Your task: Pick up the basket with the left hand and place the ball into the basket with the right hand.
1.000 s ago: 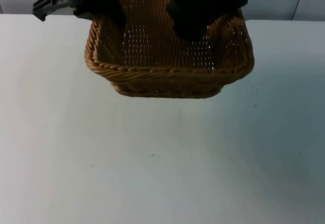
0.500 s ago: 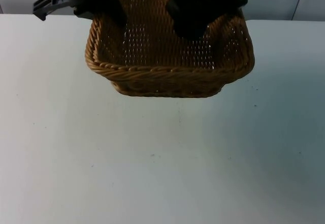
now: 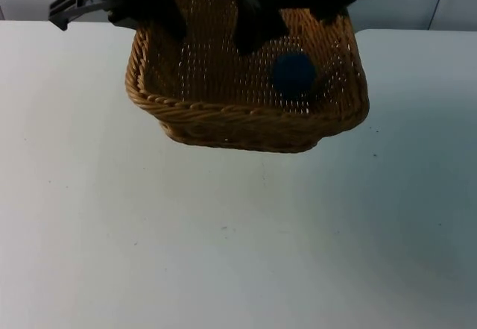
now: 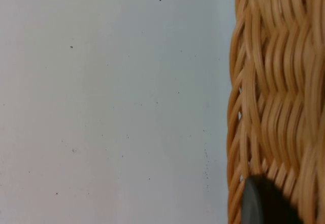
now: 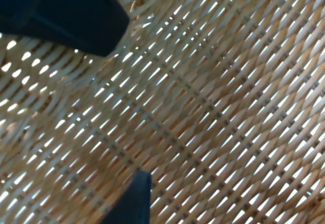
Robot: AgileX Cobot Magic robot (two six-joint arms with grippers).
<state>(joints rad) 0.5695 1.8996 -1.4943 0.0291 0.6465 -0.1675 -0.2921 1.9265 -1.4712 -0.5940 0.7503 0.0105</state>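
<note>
The woven wicker basket (image 3: pixel 246 116) hangs above the white table, tilted a little. My left gripper (image 3: pixel 153 12) is shut on its far left rim; one black fingertip (image 4: pixel 261 203) presses on the basket wall (image 4: pixel 277 82). A dark blue ball (image 3: pixel 293 73) lies free on the basket floor, towards its right side. My right gripper (image 3: pixel 257 23) hovers over the basket's far middle, open, left of the ball. Its two black fingers (image 5: pixel 66 10) stand wide apart over the weave (image 5: pixel 213 107) with nothing between them.
The white table (image 3: pixel 223 232) spreads out in front of the basket, with only small dark specks on it. The grey partition wall (image 3: pixel 417 1) closes the far side behind the arms.
The ball has come out of my right gripper and now lies in the basket. The right gripper has opened and drawn back to the left. The basket has tipped slightly.
</note>
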